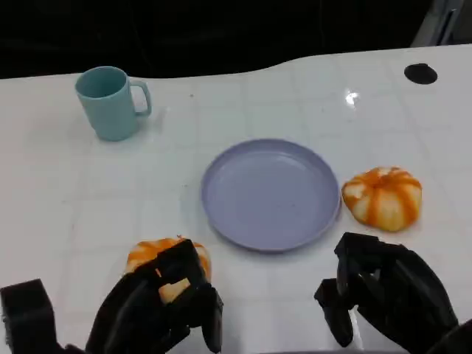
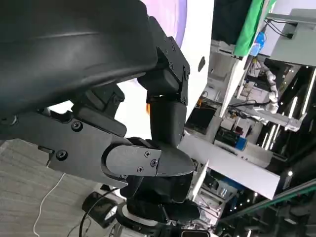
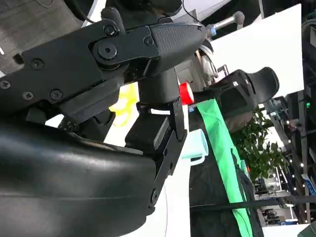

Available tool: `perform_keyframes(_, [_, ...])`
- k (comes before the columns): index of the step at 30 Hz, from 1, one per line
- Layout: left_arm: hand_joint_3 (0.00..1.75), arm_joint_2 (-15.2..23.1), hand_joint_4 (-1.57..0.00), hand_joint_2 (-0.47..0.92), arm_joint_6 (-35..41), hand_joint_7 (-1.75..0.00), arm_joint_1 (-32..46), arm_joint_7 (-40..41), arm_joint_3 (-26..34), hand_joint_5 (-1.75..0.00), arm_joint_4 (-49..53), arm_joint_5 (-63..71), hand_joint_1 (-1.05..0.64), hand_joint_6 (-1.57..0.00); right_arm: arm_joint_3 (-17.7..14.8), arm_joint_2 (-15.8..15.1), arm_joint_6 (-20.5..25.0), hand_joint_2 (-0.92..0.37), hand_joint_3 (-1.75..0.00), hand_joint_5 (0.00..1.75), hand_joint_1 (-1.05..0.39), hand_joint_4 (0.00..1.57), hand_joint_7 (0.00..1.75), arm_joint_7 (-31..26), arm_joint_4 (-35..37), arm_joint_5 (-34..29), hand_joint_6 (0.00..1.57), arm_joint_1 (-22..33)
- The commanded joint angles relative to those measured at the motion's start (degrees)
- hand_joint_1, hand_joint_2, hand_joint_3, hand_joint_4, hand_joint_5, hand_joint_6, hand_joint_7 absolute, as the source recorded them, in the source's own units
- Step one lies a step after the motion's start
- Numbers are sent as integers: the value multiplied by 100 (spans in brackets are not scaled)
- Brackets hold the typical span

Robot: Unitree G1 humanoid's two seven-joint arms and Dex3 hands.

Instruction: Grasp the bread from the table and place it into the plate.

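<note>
White tabletop point(image 1: 59, 199) carries a bread point(image 1: 164, 258) half-covered by the left hand point(image 1: 158, 310), whose fingers curl over it without a sure hold, so opening the hand and reaching around the bread before lifting toward the plate point(image 1: 271, 193) ahead-right seems wise; right hand point(image 1: 380, 295) rests loosely curled, holding nothing.

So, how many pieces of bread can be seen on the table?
2. One bread lies right of the plate; the other bread is near its lower left, partly covered by the left robot hand.
</note>
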Motion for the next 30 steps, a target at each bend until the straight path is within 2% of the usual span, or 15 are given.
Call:
perform_keyframes(1, [30, -10, -93, 92, -118, -175, 23, -14, 94, -175, -91, 2, -63, -70, -60, -46, -37, -92, -31, 167, -94, 118, 152, -5, 25, 30, 102, -36])
perform_keyframes(5, [30, 31, -84, 92, -350, -175, -7, -104, 196, -175, -168, 24, -62, -58, -47, -36, -41, -92, -29, 167, -96, 118, 153, -30, 34, 5, 102, -39])
perform_keyframes(8, [29, 112, -71, 92, -564, -165, -91, -221, 282, -175, -170, 33, -61, -48, -42, -31, -38, -92, -29, 166, -95, 118, 152, -41, 31, -1, 102, -37])
perform_keyframes(11, [24, 160, -52, 92, -1005, -132, -232, -335, 362, -173, -92, 180, -62, -47, -42, -49, -27, -92, -30, 167, -95, 118, 151, -46, 26, -16, 102, -38])
perform_keyframes(15, [17, 312, -42, 92, -1487, -85, -330, -199, 375, -149, -181, 700, -66, -43, -32, -61, -12, -92, -31, 168, -95, 118, 152, -68, -3, -29, 102, -34])
perform_keyframes(20, [18, 760, -30, 92, -2437, -58, -550, -152, 435, -131, -122, 1700, -67, -32, -44, -90, -38, -92, -32, 168, -95, 117, 152, -44, 0, -33, 101, -40])
perform_keyframes(25, [3, 1118, -28, 92, -2656, -29, -540, 280, 502, -105, -449, 2616, -63, -36, -40, -89, -61, -92, -31, 167, -94, 118, 153, 18, 24, -2, 101, -54])
perform_keyframes(30, [4, 1599, -15, 92, -2376, -17, -417, 553, 490, -93, -1015, 3691, -65, -30, -30, -72, -42, -92, -31, 167, -94, 119, 152, -9, 6, -12, 101, -46])
